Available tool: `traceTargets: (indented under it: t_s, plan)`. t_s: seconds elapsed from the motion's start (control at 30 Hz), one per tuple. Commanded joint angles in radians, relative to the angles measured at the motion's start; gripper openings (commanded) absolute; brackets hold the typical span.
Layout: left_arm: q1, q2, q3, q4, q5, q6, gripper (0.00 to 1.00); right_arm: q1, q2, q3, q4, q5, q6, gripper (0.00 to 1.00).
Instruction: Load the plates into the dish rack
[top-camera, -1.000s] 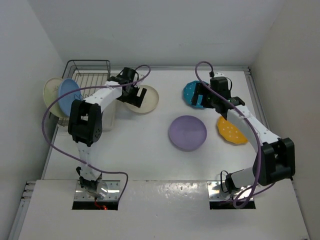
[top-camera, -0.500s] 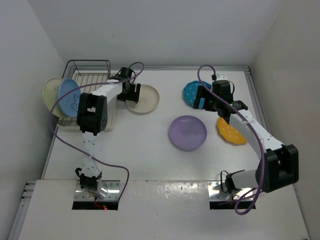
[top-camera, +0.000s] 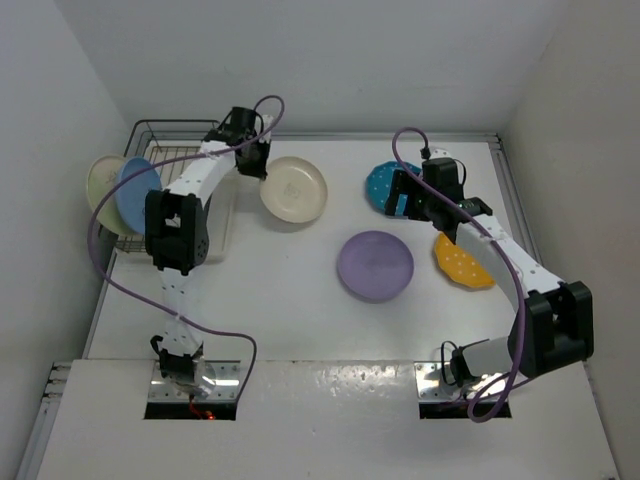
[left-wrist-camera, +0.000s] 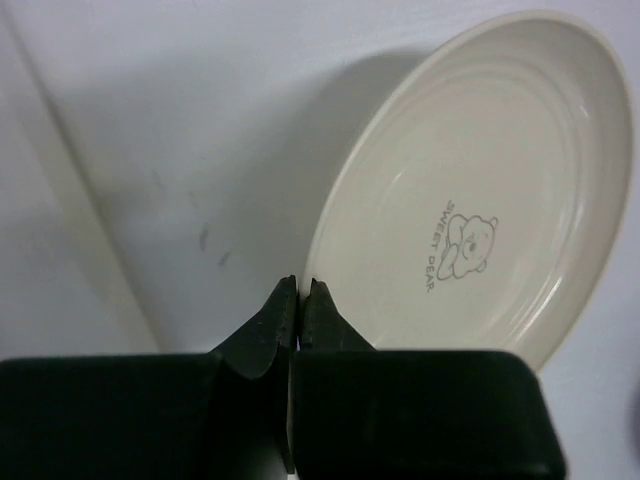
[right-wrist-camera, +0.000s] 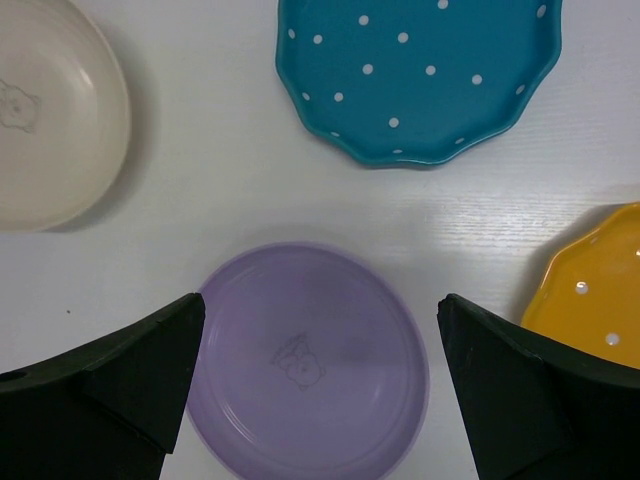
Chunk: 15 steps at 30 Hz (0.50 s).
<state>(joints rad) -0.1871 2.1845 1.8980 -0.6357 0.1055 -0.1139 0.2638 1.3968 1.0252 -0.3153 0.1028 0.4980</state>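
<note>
Progress: two of six plates are loaded, four remain. The cream-and-green plate (top-camera: 102, 185) and the light blue plate (top-camera: 138, 192) stand on edge at the left end of the dish rack (top-camera: 175, 128), leaning out over its left side.

Remaining, all on the table to the right of the dish rack:
- cream plate (top-camera: 295, 190), nearest the rack
- lavender plate (top-camera: 375, 265), farther right and nearer the arm bases
- teal dotted plate (top-camera: 379, 182), farther right again
- orange-yellow dotted plate (top-camera: 462, 265), farthest from the rack

Left gripper (left-wrist-camera: 300, 295): jaws closed to a thin slit at the rim of the cream plate on its rack side. It appears to pinch that rim, and the plate looks tipped up.

Right gripper (right-wrist-camera: 318, 300): jaws spread fully, holding nothing, above the lavender plate.

Count: one dish rack, six plates, two grippers
</note>
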Motion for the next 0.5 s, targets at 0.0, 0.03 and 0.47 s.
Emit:
traceTargets:
  t_s: [0.0, 0.03, 0.47]
  plan:
    - [0.005, -0.173, 0.2, -0.088, -0.004, 0.155, 0.0, 0.012, -0.041, 0.016, 0.045, -0.005, -0.007, 1.0]
    - [0.005, -0.189, 0.24, -0.111, -0.027, 0.184, 0.0, -0.001, -0.047, 0.007, 0.053, -0.005, 0.013, 1.0]
    - [0.086, -0.623, -0.196, 0.233, -1.159, 0.719, 0.0, 0.005, -0.076, 0.03, 0.039, -0.049, 0.017, 1.0]
